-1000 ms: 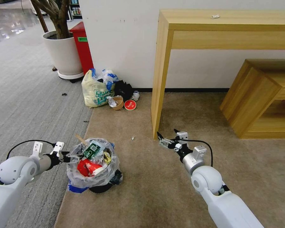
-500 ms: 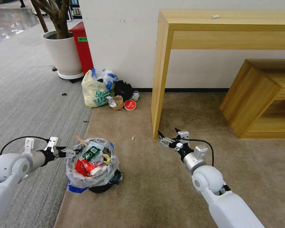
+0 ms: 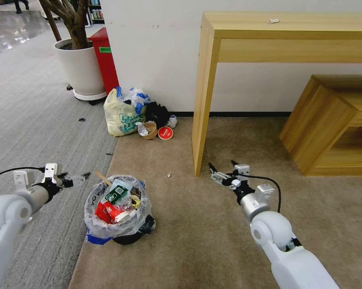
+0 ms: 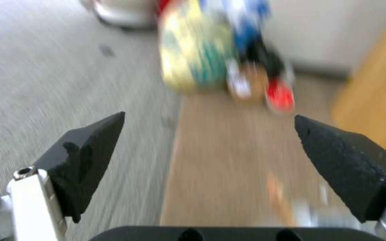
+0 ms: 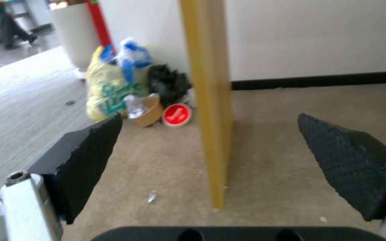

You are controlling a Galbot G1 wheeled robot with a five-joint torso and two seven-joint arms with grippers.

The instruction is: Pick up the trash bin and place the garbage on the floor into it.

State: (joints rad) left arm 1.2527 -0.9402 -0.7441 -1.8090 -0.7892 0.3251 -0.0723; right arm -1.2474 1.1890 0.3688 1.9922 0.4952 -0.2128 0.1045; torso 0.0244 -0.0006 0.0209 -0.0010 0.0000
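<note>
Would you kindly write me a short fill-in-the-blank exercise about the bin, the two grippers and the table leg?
1. The bin stands at the edge of the ____ carpet.
2. The left gripper hangs open, ____ of the bin.
3. The right gripper hangs open near the ____ table leg.
4. Inside the bin lies a wrapper coloured ____.

Missing words: beige; left; wooden; red

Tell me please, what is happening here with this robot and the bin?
The robot is cleaning litter off the carpet. The trash bin stands at the carpet's edge, packed with wrappers and cups. The left gripper hangs open beside the bin, holding nothing. The right gripper is open too, raised near the table leg. A small scrap lies on the carpet between bin and leg.
</note>
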